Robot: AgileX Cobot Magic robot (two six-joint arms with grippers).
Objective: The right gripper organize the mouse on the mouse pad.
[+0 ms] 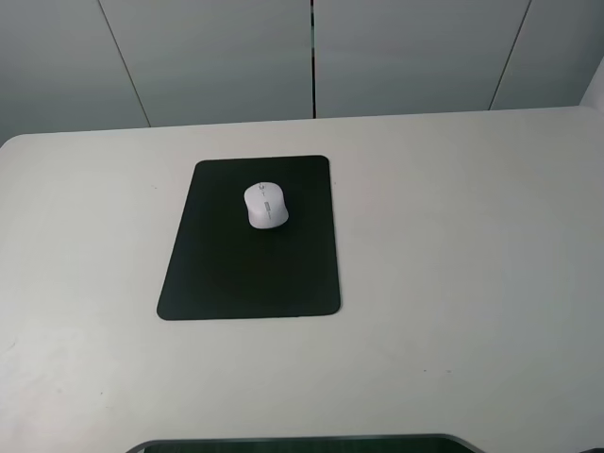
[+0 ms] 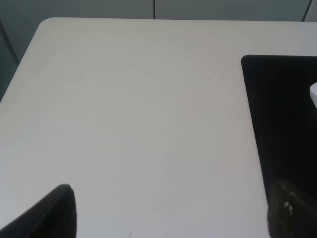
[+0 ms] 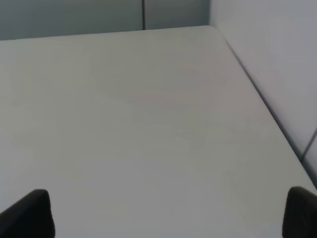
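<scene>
From the high camera, the white mouse [image 1: 267, 206] sits on the far part of the black mouse pad [image 1: 250, 274]; light, smooth and hard-shelled by the look, best pinched across its sides. The left gripper [image 2: 168, 213] is spread wide, empty. The right gripper [image 3: 168, 213] likewise gapes over bare table [image 3: 148, 124].

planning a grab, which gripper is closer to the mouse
Left. The left gripper already sees the mouse pad and the mouse edge; the right gripper faces only bare table.
</scene>
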